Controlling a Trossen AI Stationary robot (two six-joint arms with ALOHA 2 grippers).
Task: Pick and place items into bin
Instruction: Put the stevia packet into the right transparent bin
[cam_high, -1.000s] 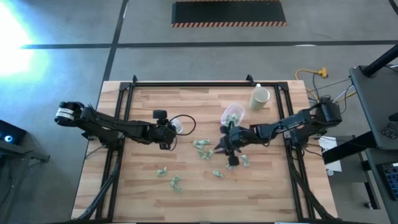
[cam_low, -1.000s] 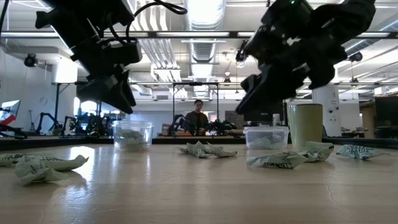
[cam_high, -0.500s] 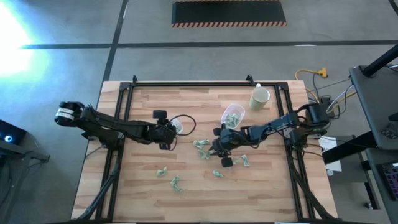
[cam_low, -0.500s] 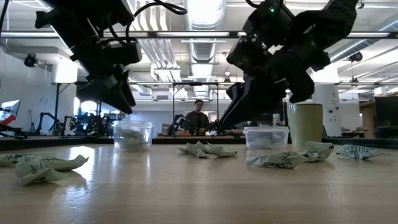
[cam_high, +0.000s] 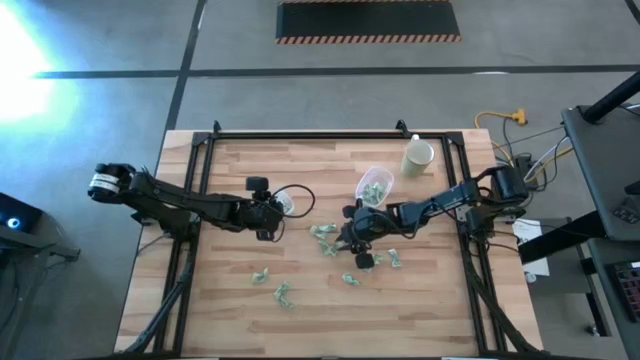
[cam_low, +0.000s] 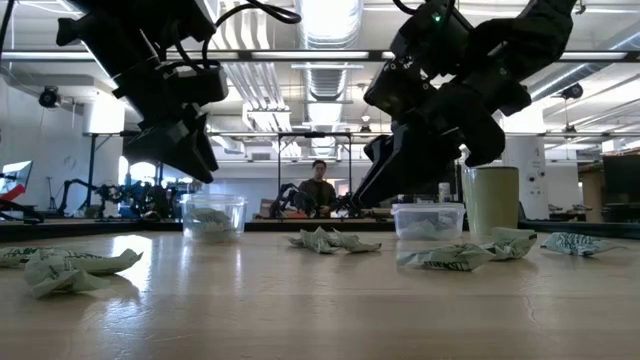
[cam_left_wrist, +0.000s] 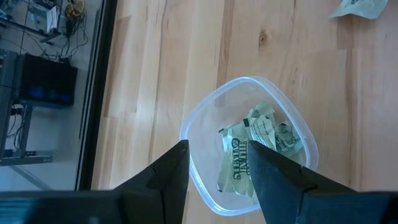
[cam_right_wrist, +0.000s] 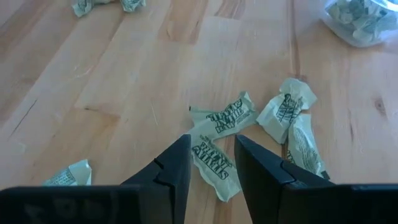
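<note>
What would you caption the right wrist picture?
Right gripper, fingers open, poised above green-and-white candy wrappers on the wooden table.

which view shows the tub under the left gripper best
The left wrist view: the clear tub is in the middle of it, green-and-white packets legible inside, left gripper open above. The high view shows only part of it; the low view shows its side wall.

Items (cam_right_wrist: 219, 144): pale green and white wrappers with dark green printed lettering. Table (cam_high: 230, 300): light wood planks with visible grain and a dark knot, framed in black; 2 tubs (cam_left_wrist: 249, 149) of clear plastic; cup (cam_high: 417, 156) cream. Arms and gripper fingers (cam_right_wrist: 174, 171): black.
</note>
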